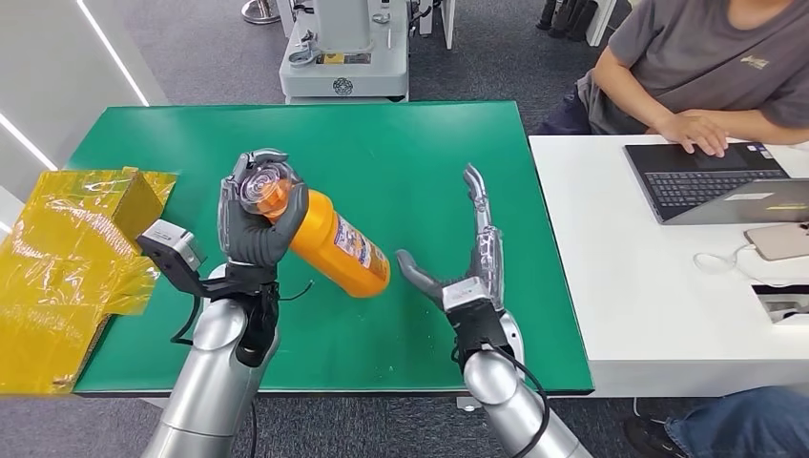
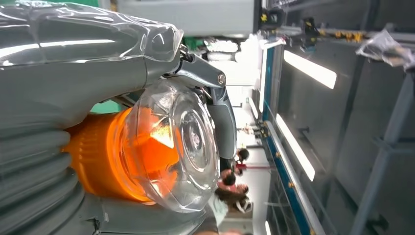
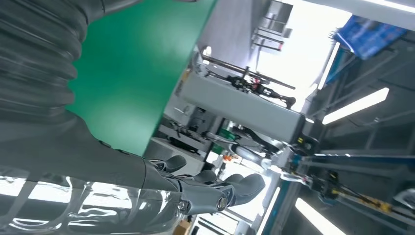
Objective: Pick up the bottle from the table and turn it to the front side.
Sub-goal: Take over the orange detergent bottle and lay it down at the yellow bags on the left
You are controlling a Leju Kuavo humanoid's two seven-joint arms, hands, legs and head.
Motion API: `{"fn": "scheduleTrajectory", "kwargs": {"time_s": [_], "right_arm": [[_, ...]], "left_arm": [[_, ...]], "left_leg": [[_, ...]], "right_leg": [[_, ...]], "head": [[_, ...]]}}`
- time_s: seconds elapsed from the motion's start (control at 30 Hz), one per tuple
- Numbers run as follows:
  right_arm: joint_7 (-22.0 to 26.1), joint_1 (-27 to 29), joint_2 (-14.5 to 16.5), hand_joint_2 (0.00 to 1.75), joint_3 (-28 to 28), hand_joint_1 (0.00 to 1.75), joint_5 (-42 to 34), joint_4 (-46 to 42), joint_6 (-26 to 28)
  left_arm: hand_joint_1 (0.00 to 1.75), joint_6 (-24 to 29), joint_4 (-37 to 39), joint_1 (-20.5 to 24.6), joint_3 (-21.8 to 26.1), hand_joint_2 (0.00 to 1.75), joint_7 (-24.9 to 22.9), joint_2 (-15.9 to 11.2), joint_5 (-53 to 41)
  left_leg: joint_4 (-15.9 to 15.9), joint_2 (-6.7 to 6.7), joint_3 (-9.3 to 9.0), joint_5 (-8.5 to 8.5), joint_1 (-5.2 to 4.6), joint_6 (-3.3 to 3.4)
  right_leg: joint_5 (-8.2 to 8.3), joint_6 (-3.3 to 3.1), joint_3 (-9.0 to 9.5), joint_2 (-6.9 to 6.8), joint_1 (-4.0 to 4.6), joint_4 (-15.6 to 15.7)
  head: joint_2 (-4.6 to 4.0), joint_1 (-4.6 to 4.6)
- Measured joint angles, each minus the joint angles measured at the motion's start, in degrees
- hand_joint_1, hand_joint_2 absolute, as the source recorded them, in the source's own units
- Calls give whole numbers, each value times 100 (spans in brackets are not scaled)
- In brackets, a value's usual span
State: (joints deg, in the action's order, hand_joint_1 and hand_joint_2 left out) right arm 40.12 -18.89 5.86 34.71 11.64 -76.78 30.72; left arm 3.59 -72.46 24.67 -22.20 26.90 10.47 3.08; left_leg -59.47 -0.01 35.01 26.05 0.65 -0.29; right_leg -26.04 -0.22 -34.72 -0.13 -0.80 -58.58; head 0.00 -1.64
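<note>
Silver forearms entering from the near edge of the green table (image 1: 429, 143). Left hand (image 1: 256, 221) raised over the near-left part of the table, fingers wrapped tight round the cap end of the bottle (image 1: 329, 243).

Bottle: orange body, clear faceted cap (image 2: 188, 147) over an orange neck, printed label (image 1: 355, 245) on the side with white and dark patches; text too small to read. Held clear of the table surface, tilted, cap end up toward the left hand, base pointing down toward the table's middle. Label facing up and toward the right edge. In the left wrist view, cap top seen face on, thumb and dark fingers (image 2: 222, 117) closing round its rim.

Right hand (image 1: 469, 262) held over the near middle of the table, just beside the bottle's base but apart from it. Fingers straight and extended toward the far edge, thumb spread out toward the bottle; holding nothing, touching nothing.

Box wrapped in yellow tape overhanging the left edge of the table. White desk (image 1: 649, 315) adjoining the right edge, carrying a laptop (image 1: 711, 181); person's hand (image 1: 692, 129) on its keyboard.
</note>
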Motion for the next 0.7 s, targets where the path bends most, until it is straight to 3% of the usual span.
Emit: {"fn": "scheduleTrajectory", "kwargs": {"time_s": [0.37, 0.7], "right_arm": [[-2, 656, -7, 175, -151, 0, 254, -739, -33], [-2, 1075, -13, 175, -334, 0, 394, -1063, -24]], "left_arm": [[175, 620, -282, -95, 173, 175, 147, -84, -435], [175, 1174, -606, 38, 421, 175, 20, -416, -1339]], "left_leg": [[2, 0, 0, 0, 0, 0], [2, 2, 0, 0, 1, 0]], "right_leg": [[0, 0, 1, -2, 0, 0], [0, -1, -1, 1, 1, -1]], "head": [[0, 0], [0, -1]]}}
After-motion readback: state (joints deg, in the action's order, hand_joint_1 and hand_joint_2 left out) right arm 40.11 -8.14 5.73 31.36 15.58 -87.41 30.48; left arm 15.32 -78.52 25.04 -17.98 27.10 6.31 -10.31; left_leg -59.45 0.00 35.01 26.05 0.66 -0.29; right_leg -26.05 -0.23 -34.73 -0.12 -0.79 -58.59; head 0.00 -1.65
